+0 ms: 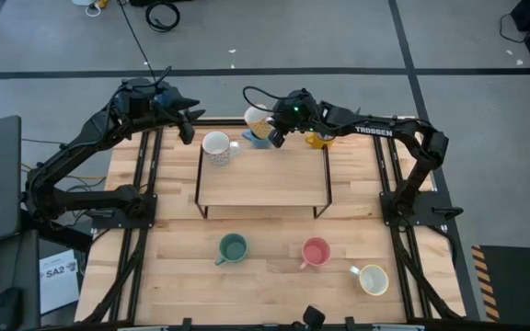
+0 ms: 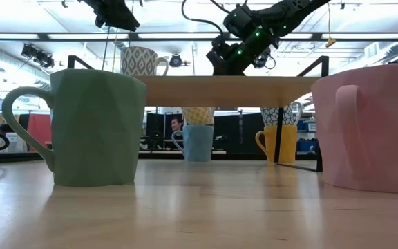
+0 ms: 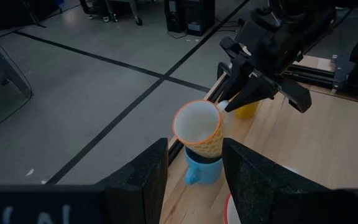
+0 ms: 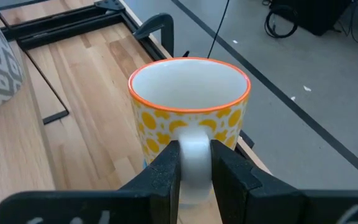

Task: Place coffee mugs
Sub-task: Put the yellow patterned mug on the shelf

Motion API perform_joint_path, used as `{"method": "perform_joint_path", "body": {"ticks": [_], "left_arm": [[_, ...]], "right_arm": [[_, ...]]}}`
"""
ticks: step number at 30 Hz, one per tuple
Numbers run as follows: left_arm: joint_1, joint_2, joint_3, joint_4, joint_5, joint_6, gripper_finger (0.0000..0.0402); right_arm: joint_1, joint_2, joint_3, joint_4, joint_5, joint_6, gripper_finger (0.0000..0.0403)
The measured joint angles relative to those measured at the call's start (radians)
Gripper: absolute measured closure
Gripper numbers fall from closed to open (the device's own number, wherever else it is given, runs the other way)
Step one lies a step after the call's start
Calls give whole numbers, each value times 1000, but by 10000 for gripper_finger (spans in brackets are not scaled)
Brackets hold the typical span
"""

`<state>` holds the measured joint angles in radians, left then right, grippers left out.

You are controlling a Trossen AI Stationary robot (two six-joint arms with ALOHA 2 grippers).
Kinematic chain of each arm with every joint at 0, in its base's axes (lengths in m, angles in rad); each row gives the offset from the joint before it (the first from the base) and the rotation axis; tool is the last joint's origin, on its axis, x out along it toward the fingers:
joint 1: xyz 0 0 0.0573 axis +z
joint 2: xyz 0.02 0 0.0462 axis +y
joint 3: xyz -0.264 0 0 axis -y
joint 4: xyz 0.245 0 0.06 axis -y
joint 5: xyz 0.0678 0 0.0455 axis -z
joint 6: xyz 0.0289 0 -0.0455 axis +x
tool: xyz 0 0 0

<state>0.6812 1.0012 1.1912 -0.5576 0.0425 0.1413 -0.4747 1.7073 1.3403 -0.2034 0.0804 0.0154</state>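
left gripper (image 1: 186, 124) hangs at about 10 o'clock on the table, just beside the back-left corner of the wooden shelf (image 1: 263, 187), fingers parted, nothing between them. white patterned mug (image 1: 216, 147) stands on the shelf's back-left corner, upright.

dead centre-back, right gripper (image 4: 194, 163) is clamped on the white handle of the yellow-patterned mug with the orange rim (image 4: 188, 109), held upright directly above the blue mug (image 3: 202, 169) on the table behind the shelf. can't tell if the two are touching or just apart. orange-yellow mug (image 1: 318, 140) sits at about 1 o'clock, partly under the arm.

front row on the table: green mug (image 1: 232, 247) at 7 o'clock, pink mug (image 1: 315, 252) at 5 o'clock, cream mug (image 1: 373, 279) further right at 4 o'clock, all upright, well apart.

handling, my read: glazed ceramic, rigid, slick, chips on a hard set-down. handle pinch lets the mug swing on the jaws, so grip near the handle root, close to the body, and move slow.
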Motion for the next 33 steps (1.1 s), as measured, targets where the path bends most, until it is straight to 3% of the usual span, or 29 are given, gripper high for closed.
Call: {"method": "perform_joint_path", "body": {"ticks": [24, 33], "left_arm": [[0, 0, 0, 0, 0, 0, 242], [0, 0, 0, 0, 0, 0, 242]], "right_arm": [[0, -1, 2, -107, -5, 0, 322], [-1, 0, 2, -111, -3, 39, 300]]}}
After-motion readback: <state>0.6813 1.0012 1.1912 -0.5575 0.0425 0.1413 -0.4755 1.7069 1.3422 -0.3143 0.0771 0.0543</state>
